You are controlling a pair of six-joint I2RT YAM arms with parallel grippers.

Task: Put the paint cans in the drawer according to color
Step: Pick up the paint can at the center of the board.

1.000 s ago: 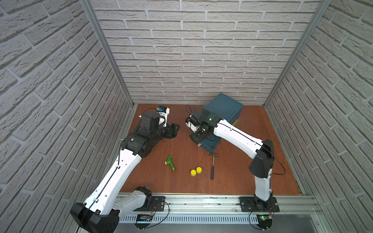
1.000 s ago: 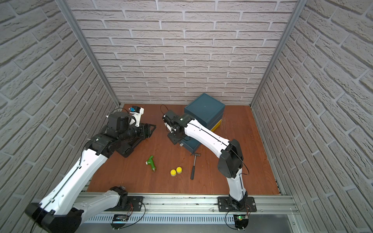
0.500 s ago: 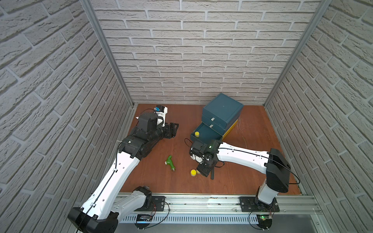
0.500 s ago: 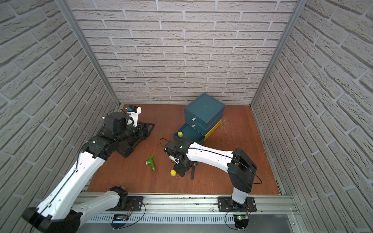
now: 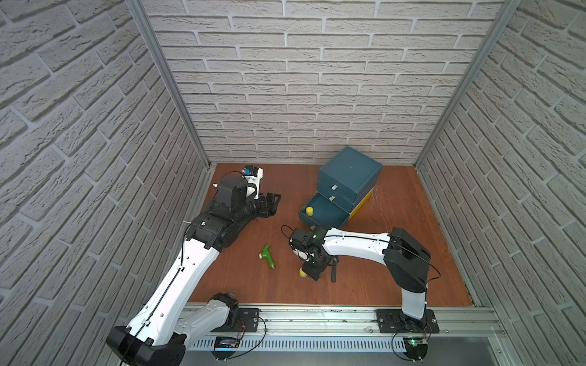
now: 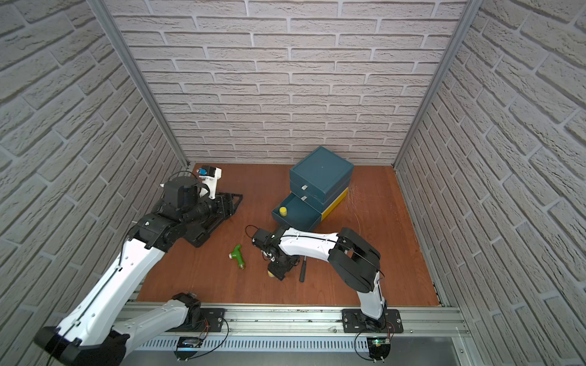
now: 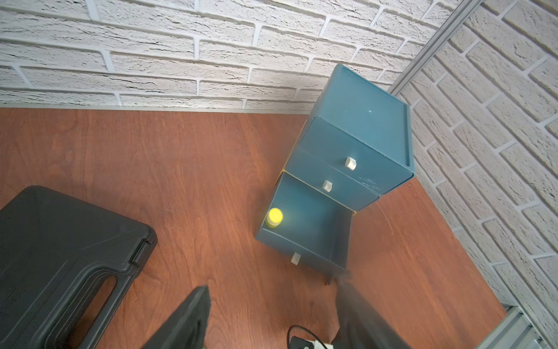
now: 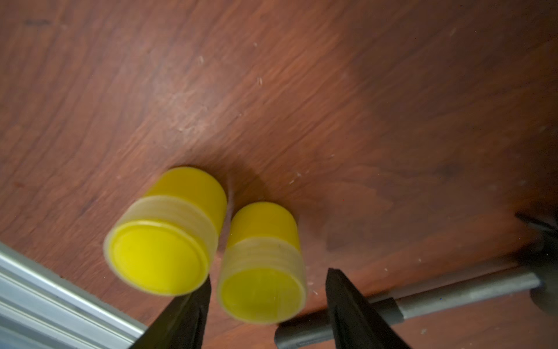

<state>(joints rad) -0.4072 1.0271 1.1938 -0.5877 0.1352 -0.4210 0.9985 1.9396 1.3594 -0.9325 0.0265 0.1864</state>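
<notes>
At the left of both top views the left gripper point(image 7: 273, 284) is held above the black plastic tool case point(image 7: 60, 256). In its wrist view the two dark fingers are seen spread wide, with nothing between them but the brown wooden tabletop point(image 5: 396, 269). A little to the right, near the middle of the frame, a green plastic pipe fitting point(image 5: 267, 256) is seen lying on its side, apart from everything else. Now to lower centre: the right gripper point(image 8: 268, 278) is pointed down at the board, and the close-up is given by its wrist view. Two small yellow paint cans are found side by side, almost touching. The nearer yellow can point(image 8: 262, 266) is straddled by the parted jaws with a clear gap on one side, so no grip is made on it. The outer yellow can point(image 8: 163, 241) is seen outside the fingers, and it alone can be picked out in the top views, peeking from under the gripper. Just right of it the dark-handled hammer point(image 5: 333, 274) is seen flat on the board. Further right and higher, the teal plastic three-drawer cabinet point(image 5: 348, 177) is seen by the back wall with its bottom drawer point(image 5: 329, 210) pulled open. A third yellow paint can point(image 5: 309, 210) is seen upright in that drawer's left corner.
</notes>
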